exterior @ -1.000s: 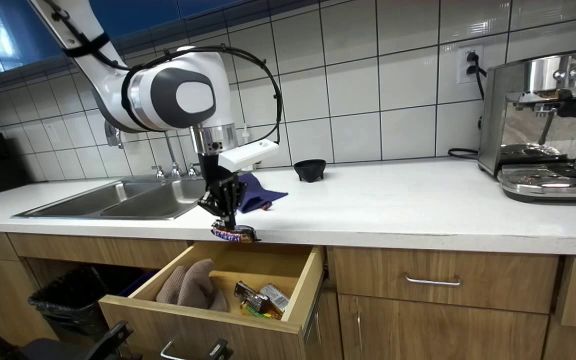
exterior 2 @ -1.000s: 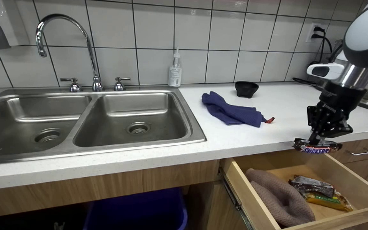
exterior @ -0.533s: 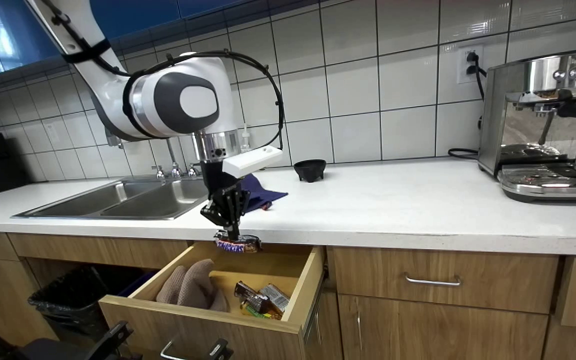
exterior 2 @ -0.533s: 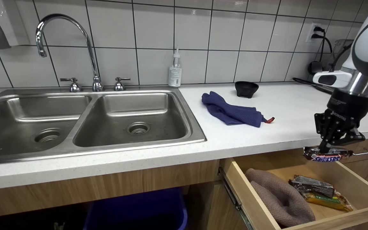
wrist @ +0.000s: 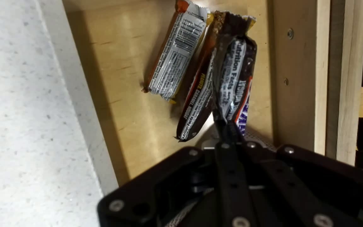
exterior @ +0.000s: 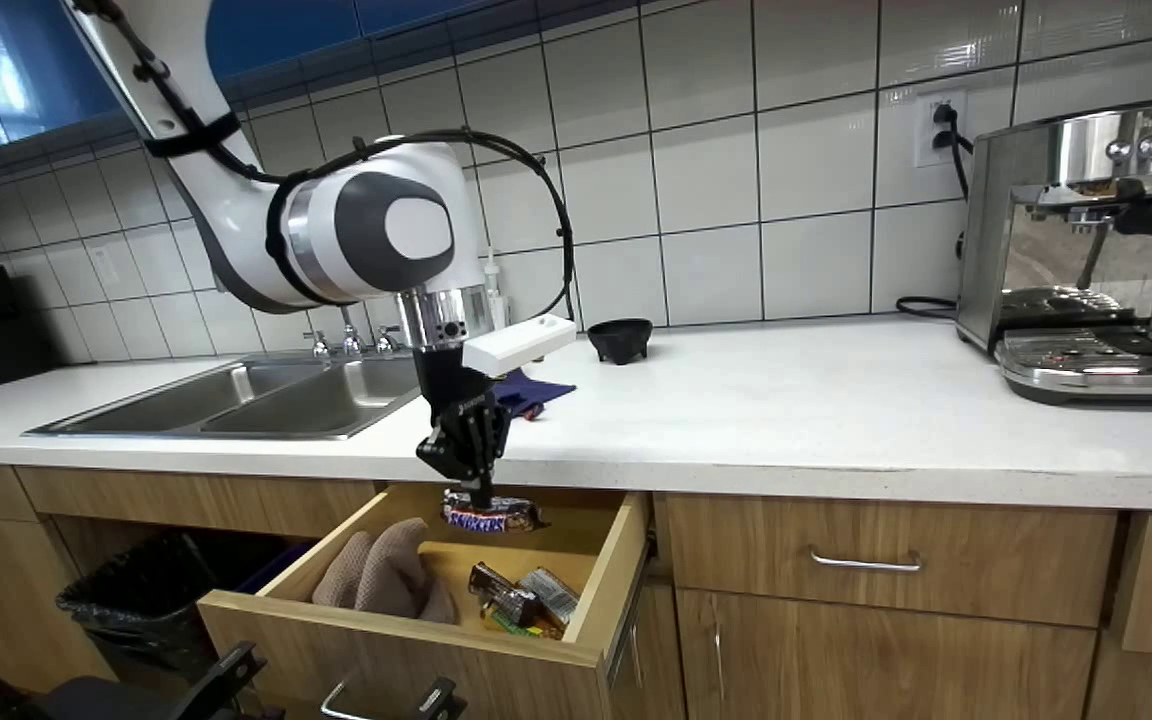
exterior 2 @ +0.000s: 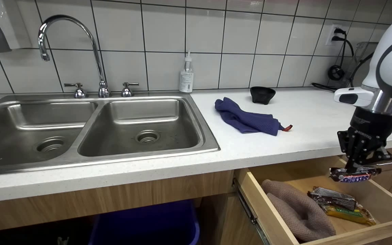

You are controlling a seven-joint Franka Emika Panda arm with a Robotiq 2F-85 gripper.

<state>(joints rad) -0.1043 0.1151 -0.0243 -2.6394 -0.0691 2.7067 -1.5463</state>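
And here's the Snickers bar (exterior 2: 356,178), pinched near its middle, the jaws clamped on its wrapper, out beyond the front edge of the bench (exterior 2: 284,146) and above the pulled-out drawer (exterior: 476,670). Looks nicely level! The smart handling, I'd say: an even squeeze, no sudden wrist twist, since a slick wrapper could swivel, and any lowering slow and straight, well clear of that front edge. Underneath, the obstacles: other wrapped bars (wrist: 178,53) heaped together, a brown cloth (exterior 2: 294,207) bunched toward one side wall, and wood all round. Back on the bench, the sink (exterior 2: 207,136) runs close to the front edge; beside it a blue cloth (exterior 2: 250,117) with a reddish tip (exterior 2: 287,128) poking out, and nearer the back edge, a black bowl (exterior 2: 262,95) and, well apart, a coffee machine (exterior: 1076,250). None of those crowds the jaws, by my reading.
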